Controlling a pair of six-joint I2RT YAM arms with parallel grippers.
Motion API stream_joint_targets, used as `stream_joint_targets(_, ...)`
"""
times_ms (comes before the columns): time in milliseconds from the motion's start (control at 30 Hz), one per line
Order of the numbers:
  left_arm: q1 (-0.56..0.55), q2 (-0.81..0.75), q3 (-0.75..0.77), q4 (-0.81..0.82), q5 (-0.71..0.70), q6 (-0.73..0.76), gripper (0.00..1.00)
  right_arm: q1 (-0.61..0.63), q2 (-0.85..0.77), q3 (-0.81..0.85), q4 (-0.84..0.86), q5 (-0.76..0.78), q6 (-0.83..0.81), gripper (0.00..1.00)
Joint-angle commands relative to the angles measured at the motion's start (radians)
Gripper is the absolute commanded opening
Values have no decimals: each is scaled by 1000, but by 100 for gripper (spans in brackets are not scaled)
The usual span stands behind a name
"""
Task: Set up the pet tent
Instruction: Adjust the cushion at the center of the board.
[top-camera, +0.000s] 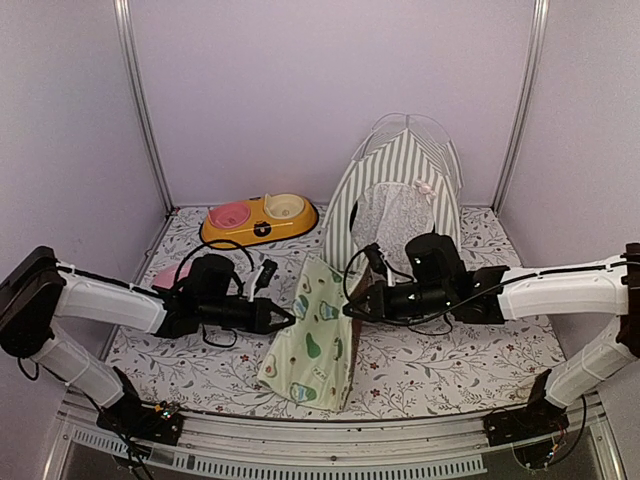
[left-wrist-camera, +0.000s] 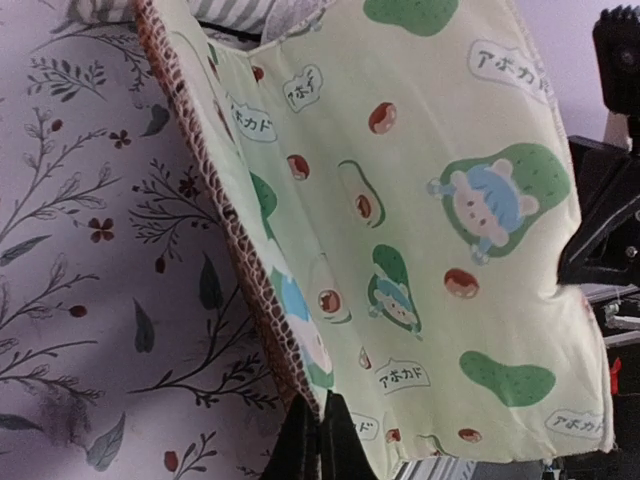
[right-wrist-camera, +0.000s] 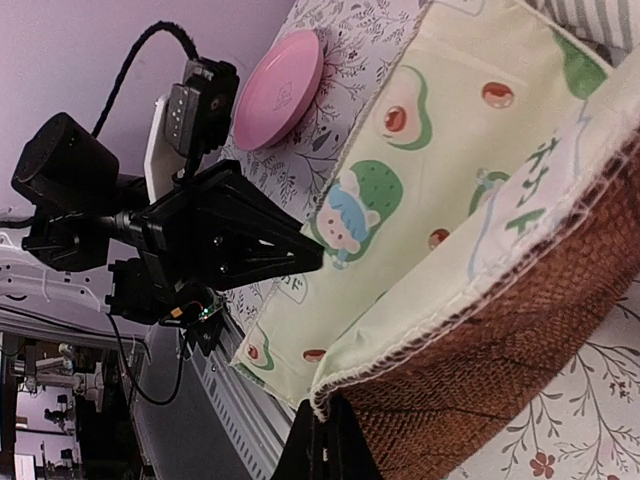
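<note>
While left gripper (top-camera: 284, 318) and right gripper (top-camera: 351, 310) pinch mat (top-camera: 315, 345), pet tent (top-camera: 395, 165) stands upright; door (top-camera: 392, 215) faces near edge

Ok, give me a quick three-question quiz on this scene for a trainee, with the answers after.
1. True or false: the pet tent is standing upright.
2. The left gripper and the right gripper are each shut on what? A) the avocado-print mat B) a tent pole C) the lace curtain
3. Fill in: in the top view, the orange double bowl sits to the tent's ___.
Key: 1 true; 2 A; 3 left.
</note>
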Motion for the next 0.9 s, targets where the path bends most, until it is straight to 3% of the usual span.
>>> stream_joint_targets(0,-50,67,43,164,112,-26,0,38,133,102,14,-41,-7,0)
stream_joint_targets(133,-58,100,54,184,114,-53,0,34,245,192,-22,-16,-44,0)
stream_joint_targets(333,-57,197,75,164,120,-77,1,12,438,230,67,-87,-41,0)
stream_joint_targets(733,-38,261,-18,331,162,-223,49,-37,556,165,246,-178,57,0)
stream_joint_targets(867,-20,268,-79,454,197,-280,58,-46,569,146,279,-196,75,0)
